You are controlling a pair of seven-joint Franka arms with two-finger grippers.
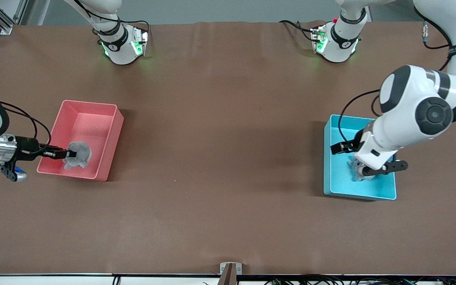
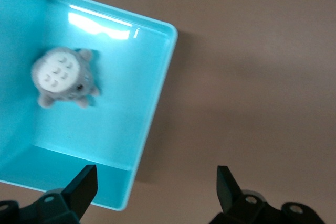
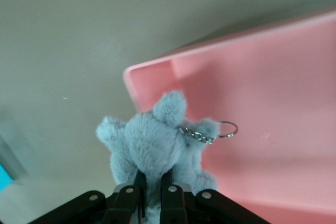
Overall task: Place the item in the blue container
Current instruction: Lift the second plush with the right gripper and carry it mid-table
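Light-blue plastic makes the blue container (image 1: 337, 186), which stands on the brown table (image 1: 220, 158) near the edge at the left arm's end. Inside it lies a small grey plush toy (image 2: 63, 77), on the floor of the bin, with its pale belly up; nothing touches it. The left gripper (image 2: 155, 187) hangs over the corner of the blue container with its two fingers spread wide apart and empty. Toward the right arm's end of the table stands a pink bin (image 1: 111, 148) of about the same size. The right gripper (image 3: 152, 187) is over this pink bin, and its fingers are pressed together on a second grey plush toy (image 3: 152, 140), which carries a small metal keyring (image 3: 226, 128) on a chain.
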